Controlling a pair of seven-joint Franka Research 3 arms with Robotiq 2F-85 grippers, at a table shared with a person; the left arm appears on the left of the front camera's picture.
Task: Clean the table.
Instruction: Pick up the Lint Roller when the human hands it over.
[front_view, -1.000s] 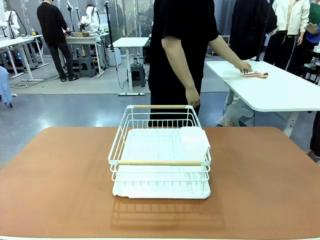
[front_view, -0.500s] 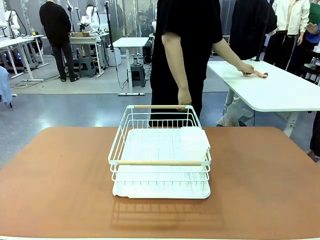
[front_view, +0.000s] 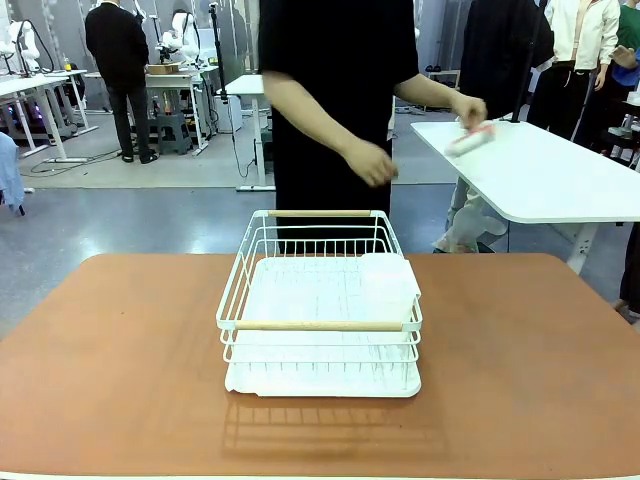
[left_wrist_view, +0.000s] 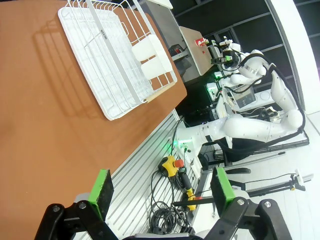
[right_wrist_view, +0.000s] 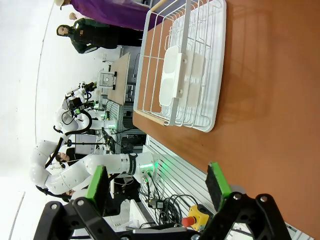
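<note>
Left gripper (left_wrist_view: 161, 192) and right gripper (right_wrist_view: 157, 185) hang off the near edge, jaws spread and empty, likely waiting. The table (front_view: 110, 350) carries a white wire dish rack (front_view: 320, 300) at mid-top. Far right, the person's hand (front_view: 466, 108) holds a blurred pinkish item (front_view: 470, 138) over the white table (front_view: 560, 180), probably a wiper.

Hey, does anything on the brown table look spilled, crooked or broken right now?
Nothing stands out. The white dish rack sits upright and square on the table, with no spill or damage visible.

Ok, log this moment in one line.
table: dish rack mid-table | left claw: open, empty | right claw: open, empty | person: holds pinkish item
</note>
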